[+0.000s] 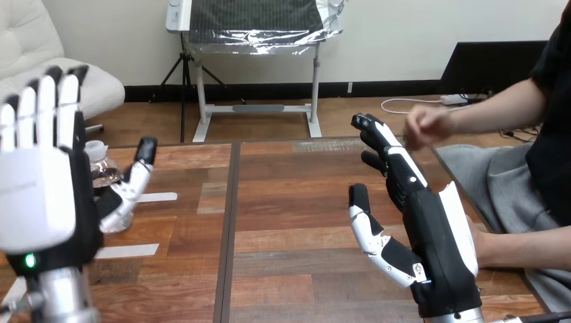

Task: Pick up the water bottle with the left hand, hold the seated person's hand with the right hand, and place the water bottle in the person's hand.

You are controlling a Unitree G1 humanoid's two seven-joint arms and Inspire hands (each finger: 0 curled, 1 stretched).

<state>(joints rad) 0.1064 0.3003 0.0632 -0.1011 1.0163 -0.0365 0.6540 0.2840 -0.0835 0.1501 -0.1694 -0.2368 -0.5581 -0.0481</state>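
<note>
Now, head view: left hand (37, 195) is up at the left, fingers straight and wide, holding nothing; the water bottle (101, 168) stands on the surface (289, 222) just behind its thumb. Right hand (438, 235) is open too, fingers stretched forward, the person's raised hand (426, 126) just to the right of its fingers

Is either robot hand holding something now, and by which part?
Nothing is held. The left hand is open beside the water bottle; the right hand is open near the person's raised hand.
</note>
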